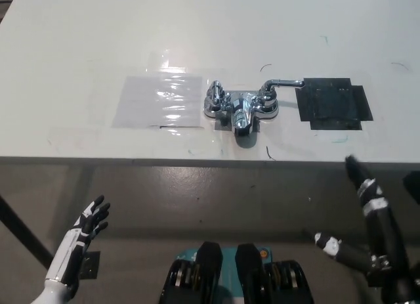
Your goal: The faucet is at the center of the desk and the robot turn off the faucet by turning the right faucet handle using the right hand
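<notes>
A chrome faucet (241,107) sits at the middle of the white desk (79,54), its spout pointing toward me. Its right handle (282,85) is a lever that reaches out to the right, toward a black patch. The left handle (214,97) is short and stubby. My black right hand (367,215) hangs below the desk's front edge at the lower right, fingers apart and holding nothing, well short of the faucet. The white left hand (88,225) rests low at the lower left, fingers spread and empty.
A shiny clear plastic sheet (161,100) is taped to the desk left of the faucet. A black square patch (331,102) lies to its right, under the lever's tip. Grey floor shows below the desk edge (197,161).
</notes>
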Robot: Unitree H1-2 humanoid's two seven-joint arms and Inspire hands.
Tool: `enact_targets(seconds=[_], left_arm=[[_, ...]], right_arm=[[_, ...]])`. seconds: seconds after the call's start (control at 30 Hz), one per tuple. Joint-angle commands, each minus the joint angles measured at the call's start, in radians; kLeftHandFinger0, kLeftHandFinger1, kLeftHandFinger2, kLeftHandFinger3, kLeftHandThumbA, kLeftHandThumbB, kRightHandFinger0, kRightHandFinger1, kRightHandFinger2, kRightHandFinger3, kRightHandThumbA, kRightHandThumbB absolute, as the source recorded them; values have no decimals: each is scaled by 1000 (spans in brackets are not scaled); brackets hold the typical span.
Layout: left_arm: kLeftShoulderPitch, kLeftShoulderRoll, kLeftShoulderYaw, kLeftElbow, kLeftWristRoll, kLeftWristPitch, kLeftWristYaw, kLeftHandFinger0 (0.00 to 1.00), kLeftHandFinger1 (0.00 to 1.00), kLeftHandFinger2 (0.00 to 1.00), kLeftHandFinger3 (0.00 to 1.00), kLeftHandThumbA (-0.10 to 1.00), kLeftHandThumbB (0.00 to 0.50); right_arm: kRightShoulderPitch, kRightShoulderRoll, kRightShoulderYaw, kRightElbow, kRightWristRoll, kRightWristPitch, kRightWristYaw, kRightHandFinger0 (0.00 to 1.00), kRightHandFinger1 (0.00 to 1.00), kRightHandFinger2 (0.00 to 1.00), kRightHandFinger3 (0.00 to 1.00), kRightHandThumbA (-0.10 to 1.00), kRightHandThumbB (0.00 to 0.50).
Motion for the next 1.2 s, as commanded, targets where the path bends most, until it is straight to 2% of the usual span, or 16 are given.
enact_targets(seconds=[0.0,0.1,0.2,0.27,0.33,0.43,0.47,0.6,0.67,0.77,0.87,0.93,1.03,1.1,1.17], left_arm=[[-21,15,7,-35,-12,-63,-20,1000,1000,1000,1000,1000,408],[-18,14,6,-39,-12,-60,-20,1000,1000,1000,1000,1000,410],[-17,15,3,-42,-8,-62,-21,1000,1000,1000,1000,1000,400],[-19,15,3,-44,-8,-61,-21,1000,1000,1000,1000,1000,393],[-23,16,3,-45,-12,-56,-23,1000,1000,1000,1000,1000,394],[-23,19,2,-48,-8,-51,-23,1000,1000,1000,1000,1000,389],[-22,19,3,-50,-10,-45,-23,1000,1000,1000,1000,1000,395],[-17,20,2,-46,-13,-58,-26,1000,1000,1000,1000,1000,392],[-17,19,3,-46,-13,-57,-25,1000,1000,1000,1000,1000,396],[-18,18,2,-52,-15,-48,-25,1000,1000,1000,1000,1000,401],[-21,18,-1,-51,-16,-45,-28,1000,1000,1000,1000,1000,407],[-22,20,-3,-53,-13,-42,-30,1000,1000,1000,1000,1000,416],[-24,19,-4,-55,-9,-33,-28,1000,1000,1000,1000,1000,419],[-22,20,-2,-60,-6,-24,-26,1000,1000,1000,1000,1000,429],[-21,21,0,-63,-9,-23,-29,1000,1000,1000,1000,1000,418]], right_arm=[[-171,-92,-72,-156,205,88,47,1000,1000,1000,1000,1000,330],[-284,-134,-106,-96,304,155,68,1000,1000,1000,1000,1000,300],[-382,-161,-120,-5,355,192,99,1000,1000,1000,1000,1000,296],[-470,-171,-125,76,366,253,116,1000,1000,1000,1000,1000,318],[-552,-185,-120,169,373,277,158,1000,1000,1000,1000,1000,296],[-647,-187,-114,298,375,288,200,1000,1000,1000,1000,1000,289],[-693,-182,-113,360,379,312,213,1000,1000,1000,1000,1000,306],[-822,-156,-119,563,436,369,290,1000,1000,1000,1000,1000,307],[-885,-140,-127,690,443,370,318,1000,1000,1000,1000,1000,363],[-955,-130,-130,832,435,349,352,1000,1000,1000,1000,1000,395],[-1020,-127,-116,979,393,315,374,1000,1000,1000,1000,1000,331],[-1056,-122,-106,1066,367,288,375,1000,1000,1000,1000,1000,314],[-1127,-115,-84,1224,318,260,361,1000,1000,1000,1000,1000,335],[-1157,-108,-73,1301,299,242,358,1000,1000,1000,1000,1000,338],[-1182,-100,-67,1370,283,235,349,1000,1000,1000,1000,1000,334]])
